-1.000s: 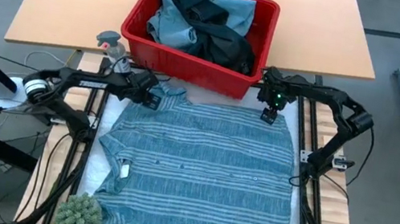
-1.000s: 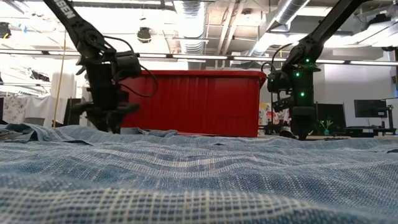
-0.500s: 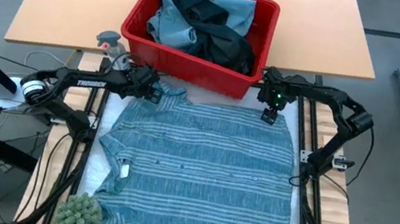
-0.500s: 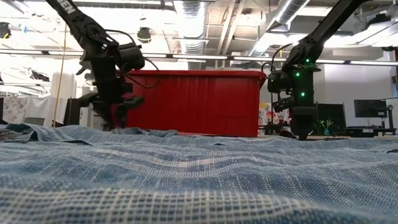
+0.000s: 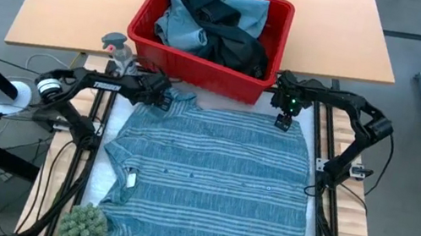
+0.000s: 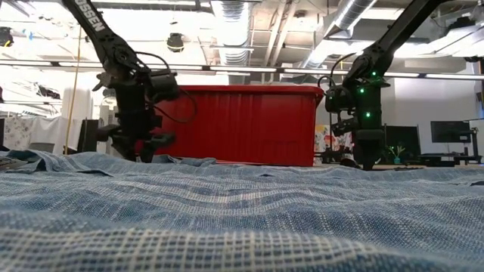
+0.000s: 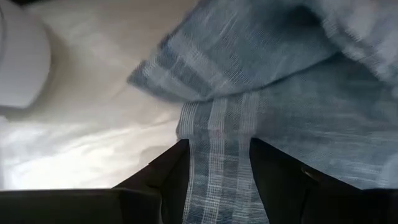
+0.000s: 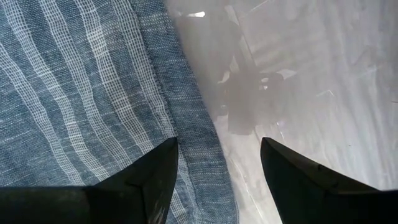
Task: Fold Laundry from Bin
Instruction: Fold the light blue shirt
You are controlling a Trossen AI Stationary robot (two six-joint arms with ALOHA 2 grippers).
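Behind the striped shirt (image 5: 209, 178), bin (image 5: 202, 67) flanks left pincer (image 5: 164, 99) part open over cloth; right pincer (image 5: 283, 117) open.

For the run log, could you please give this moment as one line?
striped shirt: spread flat on table | left gripper: part open over shirt edge | right gripper: open over shirt's far corner | bin: holds remaining laundry

High view looks straight down; low view faces level across the striped shirt (image 6: 242, 219) toward the bin (image 6: 234, 125); wrist views sit close above shirt edges.
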